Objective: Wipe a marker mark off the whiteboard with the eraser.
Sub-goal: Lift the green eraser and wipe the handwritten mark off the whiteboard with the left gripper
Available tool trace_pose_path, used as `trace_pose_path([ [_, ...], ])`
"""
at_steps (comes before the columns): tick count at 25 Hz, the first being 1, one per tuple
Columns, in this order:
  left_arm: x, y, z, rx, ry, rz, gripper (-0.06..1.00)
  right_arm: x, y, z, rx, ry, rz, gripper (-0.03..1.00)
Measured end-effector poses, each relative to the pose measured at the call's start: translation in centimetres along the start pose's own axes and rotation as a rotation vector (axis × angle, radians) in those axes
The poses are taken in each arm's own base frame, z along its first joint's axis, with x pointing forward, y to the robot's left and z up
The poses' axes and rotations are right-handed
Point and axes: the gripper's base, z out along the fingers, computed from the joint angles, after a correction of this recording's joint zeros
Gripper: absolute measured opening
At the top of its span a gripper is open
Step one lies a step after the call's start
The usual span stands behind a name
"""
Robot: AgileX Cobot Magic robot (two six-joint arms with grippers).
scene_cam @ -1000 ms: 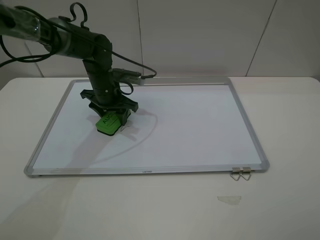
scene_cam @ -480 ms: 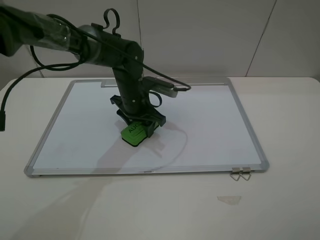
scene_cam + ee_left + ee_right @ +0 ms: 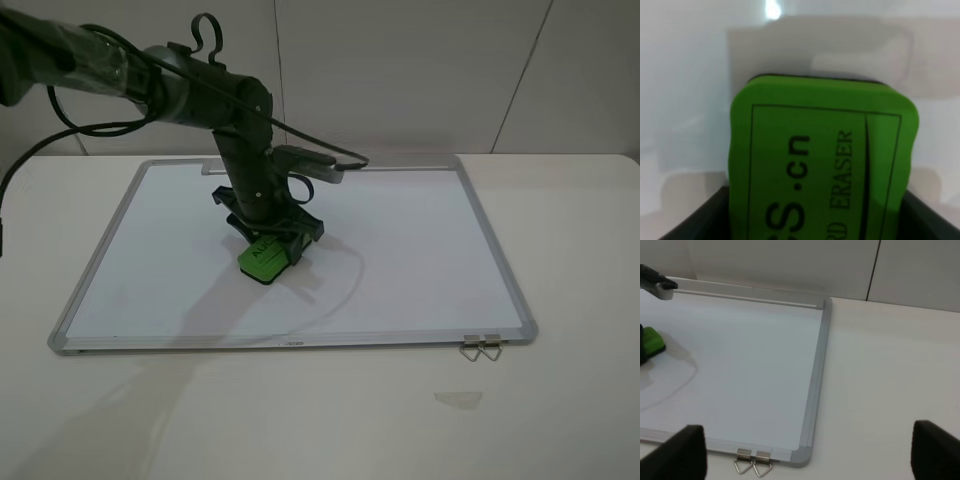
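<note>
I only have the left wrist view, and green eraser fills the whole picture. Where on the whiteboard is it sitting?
Observer: The eraser is left of centre on the whiteboard, clamped in the left gripper.
Operator: Any marker mark showing around it?
Observer: None that I can see on the bare board in the high view; anything under the eraser is hidden.
Operator: And the right arm?
Observer: The right gripper is open, out of the high view, facing the board corner with the two metal clips.

The large white rectangular whiteboard is smooth and faintly glossy, framed in matt silver metal. The bright green block eraser looks matt and foam-like. The cream table is matt.
</note>
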Motion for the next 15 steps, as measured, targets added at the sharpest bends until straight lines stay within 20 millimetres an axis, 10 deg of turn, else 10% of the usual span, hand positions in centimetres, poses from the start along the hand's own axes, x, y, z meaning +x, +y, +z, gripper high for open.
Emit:
trace_pose_path([
  [7,0.2,4.3,-0.2,-0.042,0.015,-0.051,0.6,0.0,0.0,0.0,0.0,0.0,0.0,0.82],
  [15,0.1,2.4,0.0,-0.035,0.018,0.028,0.6,0.0,0.0,0.0,0.0,0.0,0.0,0.82],
])
